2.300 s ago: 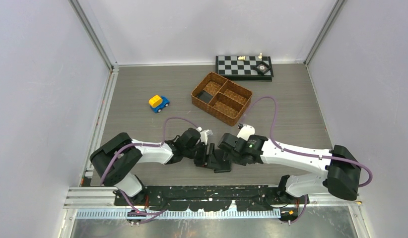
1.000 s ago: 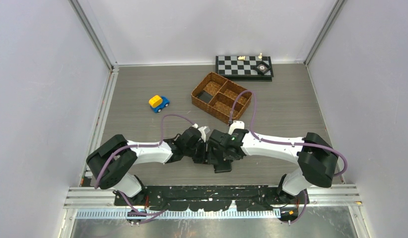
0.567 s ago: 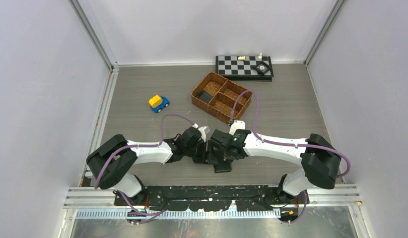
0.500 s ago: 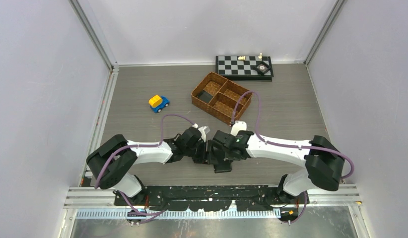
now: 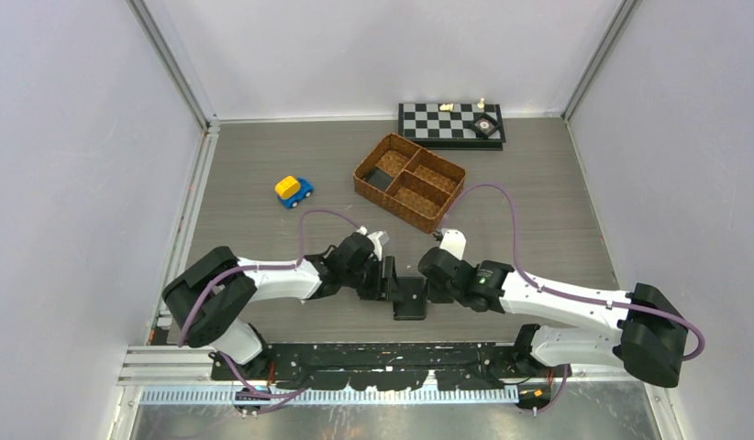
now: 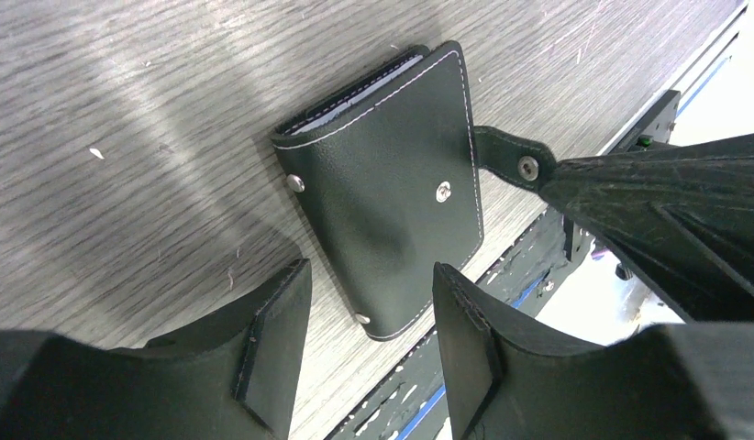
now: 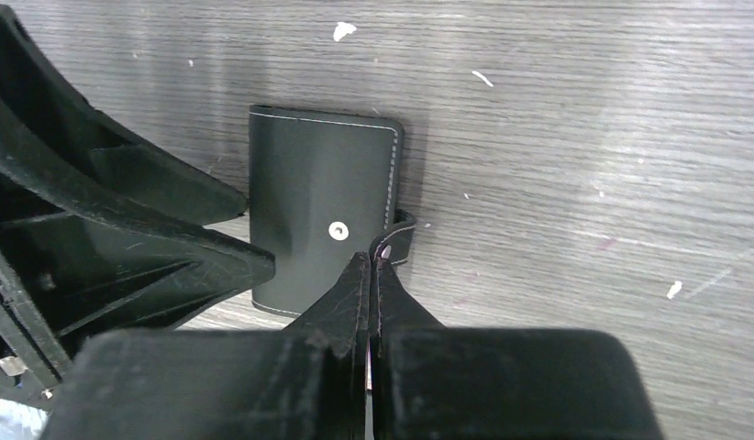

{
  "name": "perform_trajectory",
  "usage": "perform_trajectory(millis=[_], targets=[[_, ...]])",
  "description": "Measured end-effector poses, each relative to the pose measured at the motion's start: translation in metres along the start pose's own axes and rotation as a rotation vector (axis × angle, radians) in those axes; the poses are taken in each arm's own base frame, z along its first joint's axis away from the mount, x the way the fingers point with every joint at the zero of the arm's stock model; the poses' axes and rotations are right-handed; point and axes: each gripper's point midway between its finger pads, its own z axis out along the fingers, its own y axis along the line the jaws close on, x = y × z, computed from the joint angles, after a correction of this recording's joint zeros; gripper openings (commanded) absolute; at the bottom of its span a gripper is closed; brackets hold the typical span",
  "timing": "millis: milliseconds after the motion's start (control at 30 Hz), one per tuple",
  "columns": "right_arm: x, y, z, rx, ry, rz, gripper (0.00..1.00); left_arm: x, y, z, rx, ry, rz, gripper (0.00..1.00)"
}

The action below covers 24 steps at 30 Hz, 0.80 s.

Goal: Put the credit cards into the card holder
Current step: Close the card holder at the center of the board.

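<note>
The card holder is found folded shut, flat on the table near its front edge, between both grippers. The left gripper is held with jaws spread, one finger at either side of the holder's end; contact cannot be told. The right gripper is pressed together, pinching the unfastened snap tab.

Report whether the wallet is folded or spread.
Folded: the card holder lies closed, covers together. Its snap tab sticks out unfastened, pinched by the right jaws.
</note>
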Motion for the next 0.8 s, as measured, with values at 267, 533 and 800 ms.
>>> perform_trajectory(millis=[267,533,800], targets=[[0.004,0.019,0.007,-0.105,0.027,-0.022,0.00,-0.003,-0.001,0.002,-0.002,-0.003,0.002,0.51],[0.013,0.027,0.017,-0.130,0.075,-0.031,0.00,-0.002,0.003,0.004,-0.018,0.001,0.004,0.39],[0.017,0.028,0.020,-0.137,0.097,-0.024,0.00,-0.002,0.005,0.005,-0.024,0.003,0.009,0.37]])
